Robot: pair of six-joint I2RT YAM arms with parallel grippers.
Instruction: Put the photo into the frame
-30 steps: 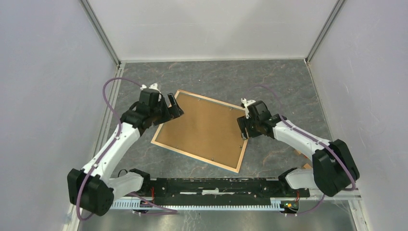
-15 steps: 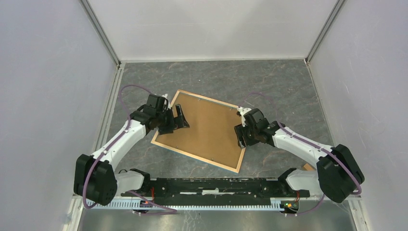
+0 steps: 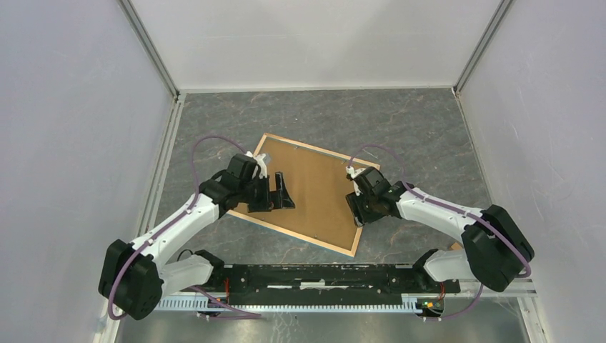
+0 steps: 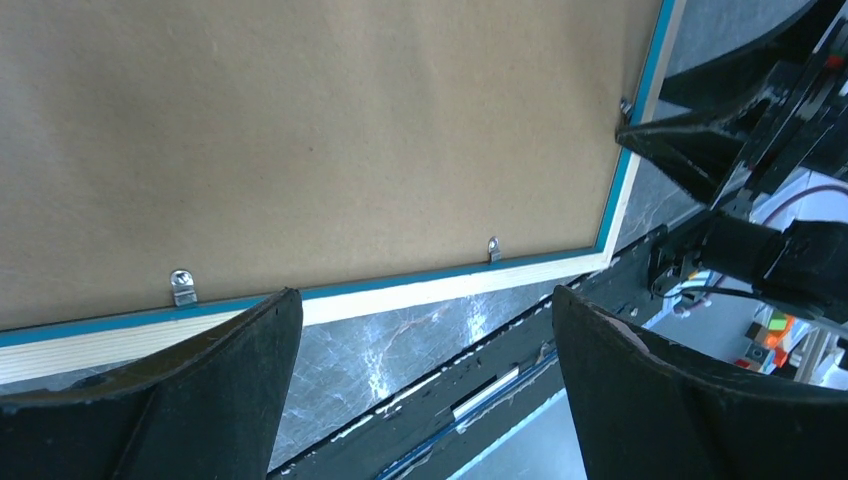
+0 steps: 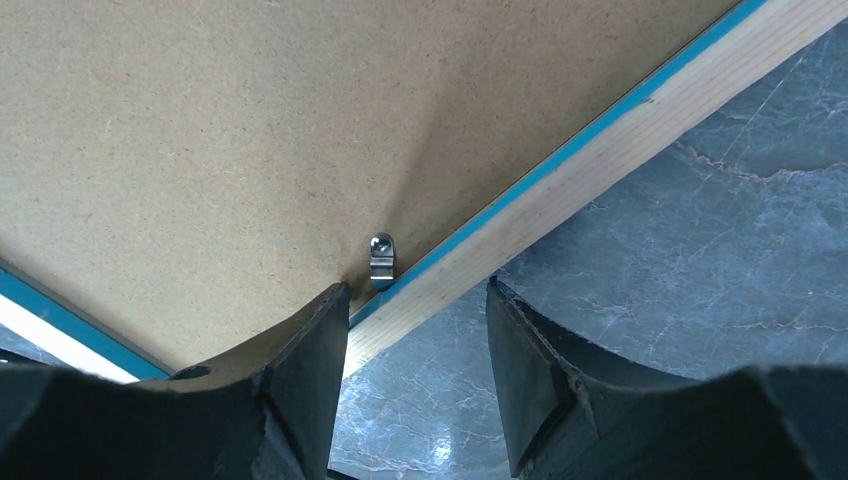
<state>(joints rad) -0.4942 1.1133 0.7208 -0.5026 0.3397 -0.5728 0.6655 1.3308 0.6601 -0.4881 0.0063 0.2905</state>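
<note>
The frame (image 3: 314,241) lies back-up near the middle of the desk (image 3: 400,121), turned askew to the desk's edges. Its light wood rim has a thin blue line inside it. A plain brown backing board (image 3: 314,189) fills the frame, and small metal clips (image 4: 181,287) sit along the rim.

The left arm (image 3: 179,225) reaches in from the near left corner of the desk. The left jaws hang over the frame's near-left edge, spread as wide as they go and holding nothing. The two dark fingers (image 4: 150,400) stand well apart, with rim and board showing between them.

The right arm (image 3: 436,211) comes in from the near right corner. The right jaws are at the frame's right edge, partly open. One finger (image 5: 300,400) is over the board and the other over the bare desk, with one clip (image 5: 381,258) and the rim in the gap. Nothing is gripped. Whether a fingertip touches the board cannot be told.
</note>
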